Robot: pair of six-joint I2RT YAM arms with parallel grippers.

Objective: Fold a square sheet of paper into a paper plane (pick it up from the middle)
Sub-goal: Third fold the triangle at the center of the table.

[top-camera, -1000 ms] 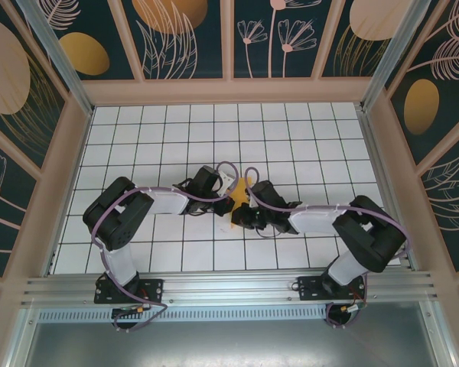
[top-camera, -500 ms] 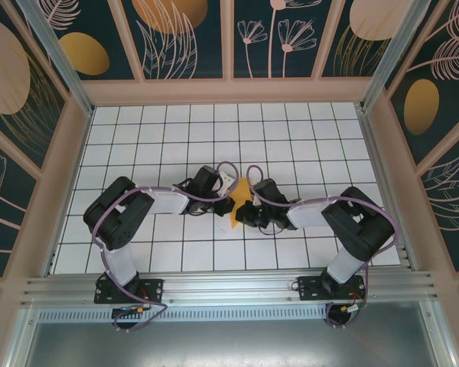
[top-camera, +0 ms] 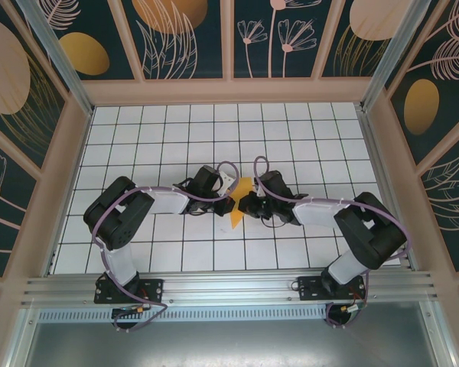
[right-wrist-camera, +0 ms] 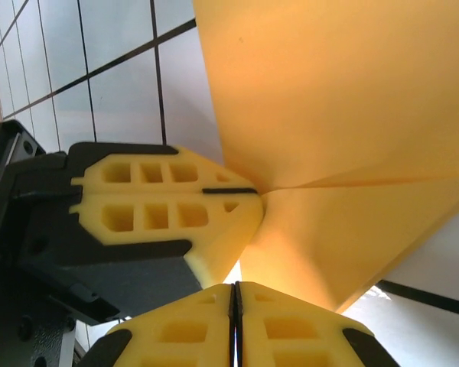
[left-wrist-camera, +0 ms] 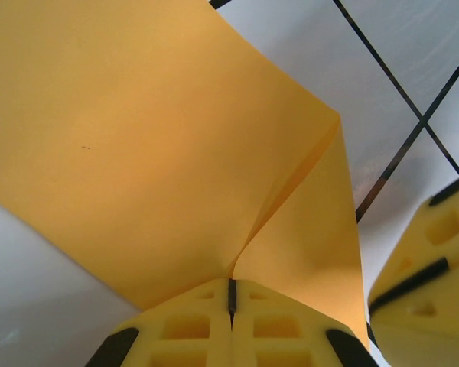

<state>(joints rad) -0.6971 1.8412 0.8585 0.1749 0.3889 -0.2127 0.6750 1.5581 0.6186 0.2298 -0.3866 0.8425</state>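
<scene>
White gridded table point(top-camera: 214, 130) offers free tiles on every side of the work; the enclosure walls stand well apart from it. At the table centre, the square sheet of paper point(top-camera: 244, 186) is held by the left gripper alone, buckled along one soft crease. Its far edges hang free. The left gripper point(left-wrist-camera: 232, 284) is clenched on the sheet where that crease ends. The right gripper point(right-wrist-camera: 235, 289) is nearly closed just beside it, not pinching the adjoining edge. Keep the left pinch firm, level the edges before flattening, and keep the fingers from colliding.
</scene>
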